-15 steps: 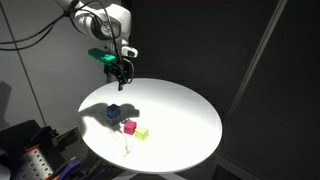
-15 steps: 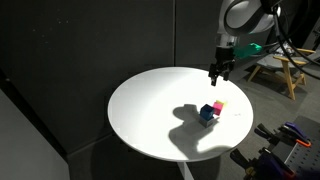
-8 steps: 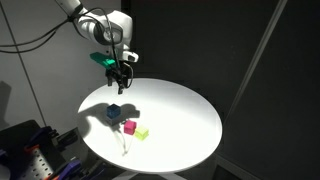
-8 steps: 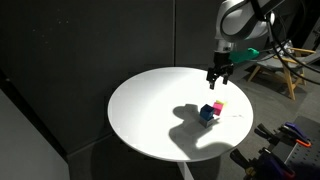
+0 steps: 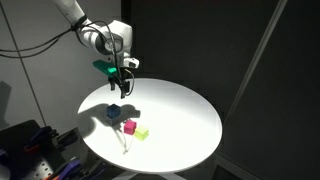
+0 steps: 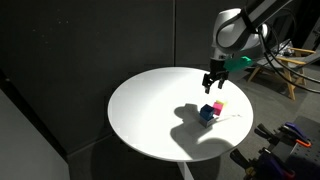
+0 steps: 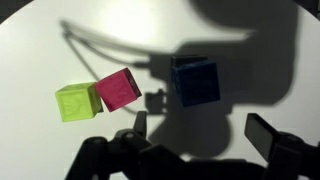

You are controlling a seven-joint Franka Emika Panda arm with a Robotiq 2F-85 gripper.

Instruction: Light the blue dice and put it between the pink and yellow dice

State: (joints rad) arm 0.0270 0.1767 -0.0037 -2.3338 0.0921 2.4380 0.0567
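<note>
A blue dice [image 7: 195, 80] lies on the round white table [image 5: 180, 110], with a pink dice [image 7: 119, 89] and a yellow dice [image 7: 77, 102] touching each other beside it. In both exterior views the blue dice [image 5: 114, 113] [image 6: 207, 112] sits next to the pink dice [image 5: 129, 127] [image 6: 218, 105] and the yellow dice [image 5: 142, 132]. My gripper [image 7: 198, 127] [image 5: 122, 86] [image 6: 211, 82] hangs open and empty above the table, just short of the blue dice.
The table's edge [image 6: 130, 140] drops off all around. A wooden stool [image 6: 278, 70] and equipment [image 5: 35, 155] stand beyond the table. A thin cable shadow falls on the table near the dice.
My gripper has moved down and closer to the blue dice. The dice have not moved.
</note>
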